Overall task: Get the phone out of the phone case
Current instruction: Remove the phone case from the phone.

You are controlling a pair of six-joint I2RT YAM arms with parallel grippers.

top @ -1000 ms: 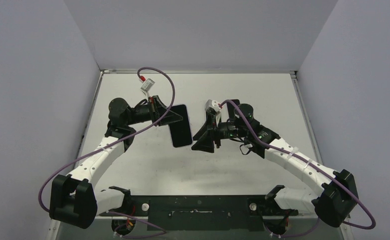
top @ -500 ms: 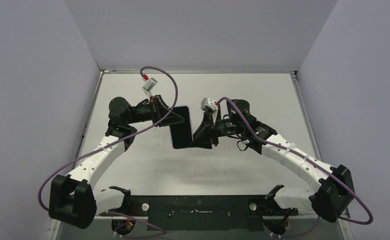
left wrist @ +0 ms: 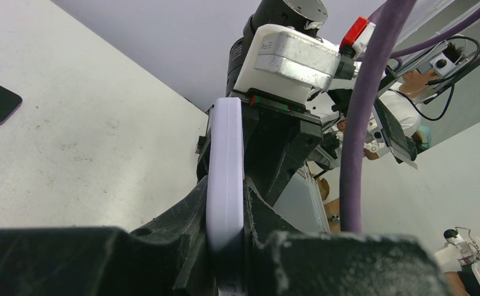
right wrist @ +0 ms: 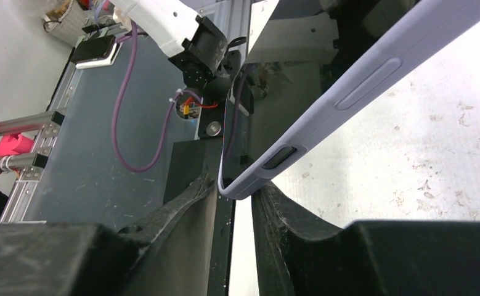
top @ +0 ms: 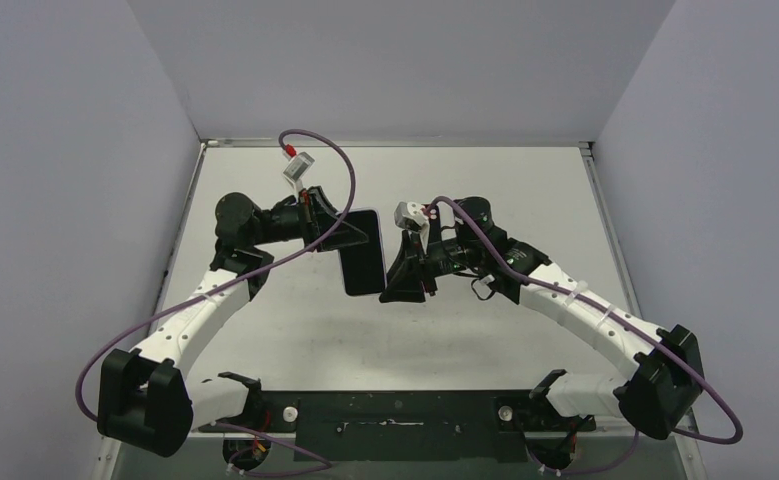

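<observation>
Aloft, left hand (top: 353, 238) tight on phone case (left wrist: 225, 160), right hand closing on it (contact points largely hidden)

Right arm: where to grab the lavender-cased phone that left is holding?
The free near-right corner of the lavender-cased black phone, approached from the right, opposite the left gripper pinching its left edge. It is a thin slab held up off the table, so fingers close across both faces, as the right gripper does.
</observation>
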